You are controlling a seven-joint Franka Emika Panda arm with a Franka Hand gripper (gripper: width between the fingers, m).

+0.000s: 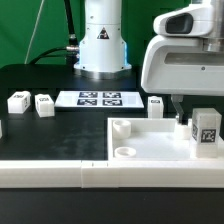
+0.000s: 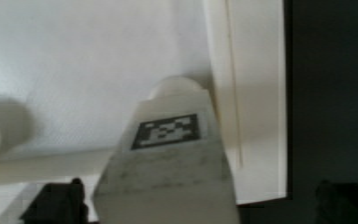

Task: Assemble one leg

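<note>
Leg: small white plastic post (image 1: 205,131) with square marker (image 2: 169,131), upright on large white rimmed panel (image 1: 150,140) near table's front edge | gripper (image 1: 186,113) just beside it, jaws spread, holding nothing | three more posts well apart.

My arm rises from its white base (image 1: 102,50) at the back of the table, and my bulky white wrist hangs low on the exterior view's right, pointing straight down. My gripper (image 1: 183,118) sits beneath it, its dark fingers (image 2: 59,198) spread wide apart, one fingertip at each lower corner of the wrist view and neither pressing on anything.
</note>
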